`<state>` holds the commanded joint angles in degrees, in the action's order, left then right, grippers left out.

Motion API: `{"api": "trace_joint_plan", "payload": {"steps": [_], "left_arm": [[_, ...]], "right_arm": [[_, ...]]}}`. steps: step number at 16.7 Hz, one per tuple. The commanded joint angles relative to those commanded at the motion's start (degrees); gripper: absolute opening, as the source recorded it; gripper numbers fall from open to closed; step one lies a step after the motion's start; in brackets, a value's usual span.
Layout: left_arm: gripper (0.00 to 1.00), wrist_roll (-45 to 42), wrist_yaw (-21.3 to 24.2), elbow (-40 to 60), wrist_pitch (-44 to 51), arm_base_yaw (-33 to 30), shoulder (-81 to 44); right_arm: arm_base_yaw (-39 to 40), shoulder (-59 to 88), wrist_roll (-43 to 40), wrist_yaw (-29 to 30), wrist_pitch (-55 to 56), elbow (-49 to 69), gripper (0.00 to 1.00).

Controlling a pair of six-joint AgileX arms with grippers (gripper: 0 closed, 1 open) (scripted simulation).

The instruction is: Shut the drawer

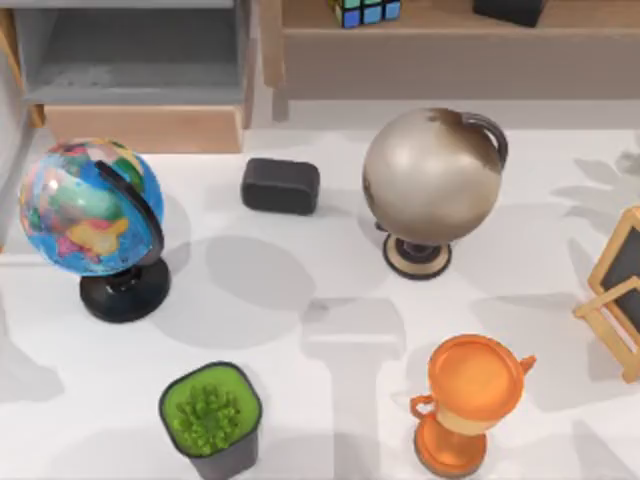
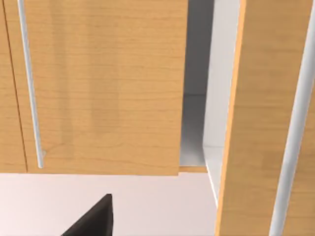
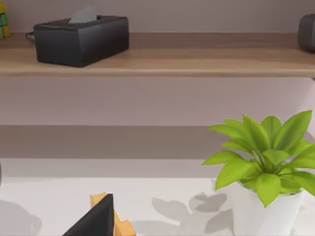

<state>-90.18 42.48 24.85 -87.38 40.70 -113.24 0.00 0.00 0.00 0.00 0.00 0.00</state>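
The drawer [image 1: 130, 60] stands pulled out at the table's back left, its grey inside showing behind a light wooden front [image 1: 140, 128]. In the left wrist view, wooden cabinet fronts are close ahead. One has a silver bar handle [image 2: 29, 83], and a nearer panel [image 2: 256, 123] has its own bar; a pale gap [image 2: 197, 98] lies between them. A dark part of my left gripper [image 2: 93, 221] is seen just before these fronts. A dark part of my right gripper [image 3: 96, 219] faces the back shelf, far from the drawer.
On the table stand a coloured globe [image 1: 90, 210], a dark block [image 1: 280, 186], a grey-brown globe [image 1: 432, 180], a green plant in a dark pot [image 1: 210, 418], an orange trophy [image 1: 468, 400] and a small easel board [image 1: 620, 290]. The shelf holds a cube [image 1: 365, 12] and a tissue box [image 3: 81, 39].
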Motion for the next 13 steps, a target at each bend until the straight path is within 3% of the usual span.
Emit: {"api": "trace_joint_plan", "payload": {"steps": [7,13], "left_arm": [[1.00,-0.91,0.88,0.23,-0.66,0.12,-0.75],[1.00,-0.90,-2.28,4.69,1.73,-2.95,-2.62]], "right_arm": [[0.00,0.00,0.00,0.00,0.00,0.00,1.00],[0.00,0.00,0.00,0.00,0.00,0.00,1.00]]}}
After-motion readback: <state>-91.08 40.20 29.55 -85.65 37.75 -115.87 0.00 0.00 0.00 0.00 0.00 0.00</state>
